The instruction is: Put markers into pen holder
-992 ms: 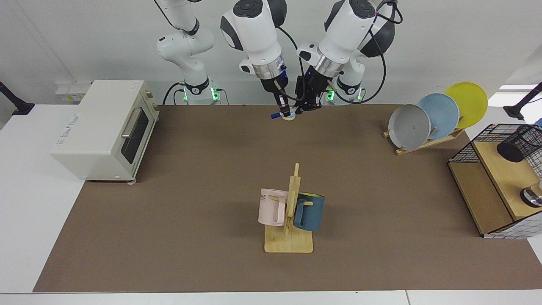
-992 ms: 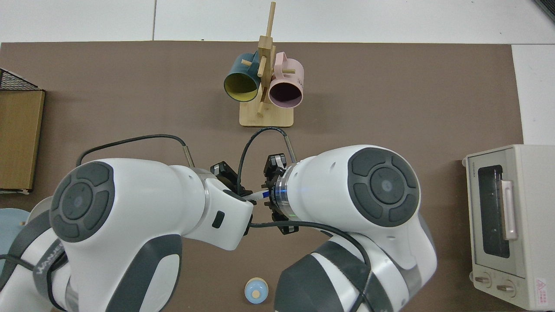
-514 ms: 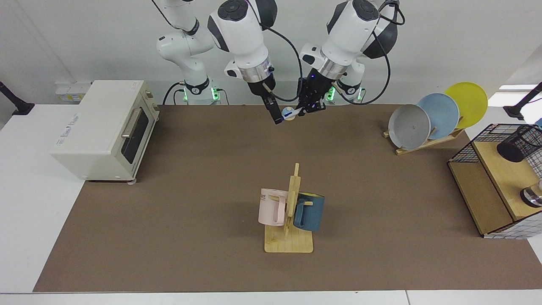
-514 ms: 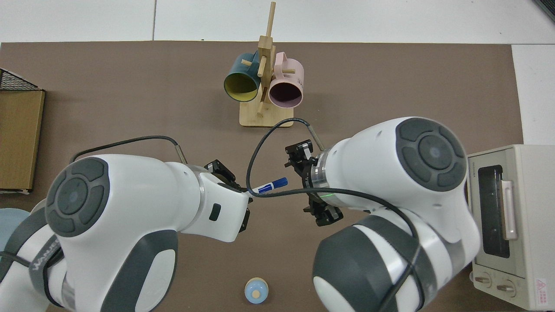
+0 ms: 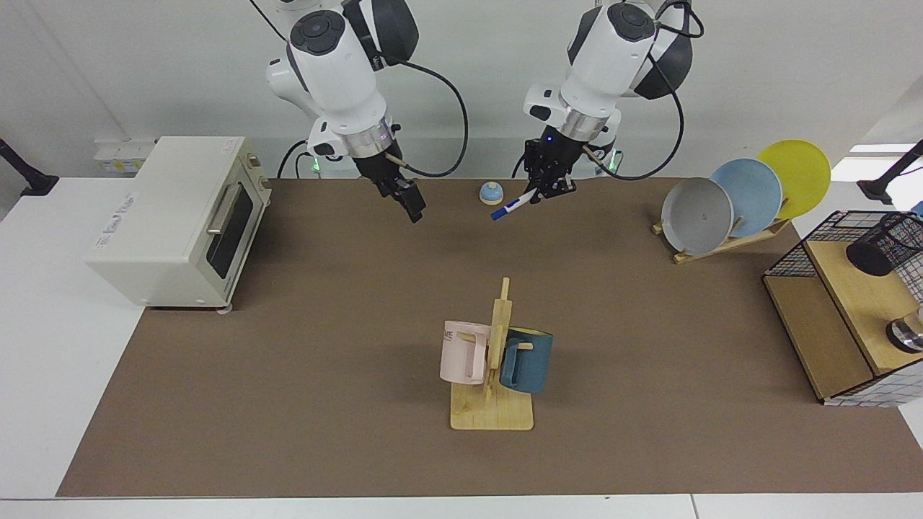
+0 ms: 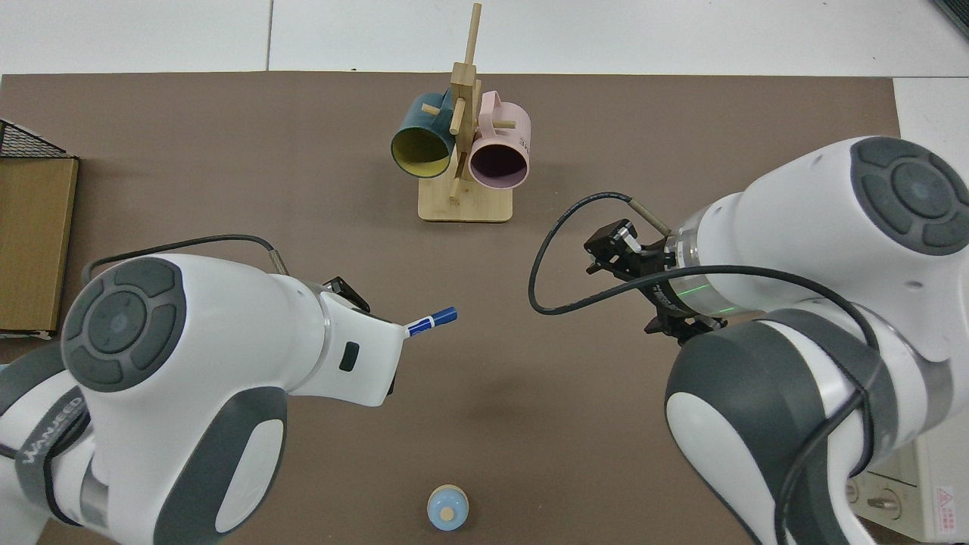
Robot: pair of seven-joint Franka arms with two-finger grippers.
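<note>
1. The basket (image 5: pixel 793 261), far from the mug rack (image 5: pixel 492 360) at the bench (image 5: pixel 288 346) edge, is cut off by the frame.
2. The holder (image 5: pixel 885 245) stands upright inside the basket, partly cut off.
3. Left end effector (image 5: pixel 548 189), beyond the rack, grips the marker (image 5: pixel 510 207) above the bench; in the top view the wrist hides the grip.
4. Right end effector (image 5: pixel 412 205) hangs beyond the rack, carrying nothing; it is spread open.

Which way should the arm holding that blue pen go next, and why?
Probably sideways toward the pen holder on the wire basket's shelf. The left pincer already grips the marker above the table, and the right pincer hangs apart from it with nothing in it.
</note>
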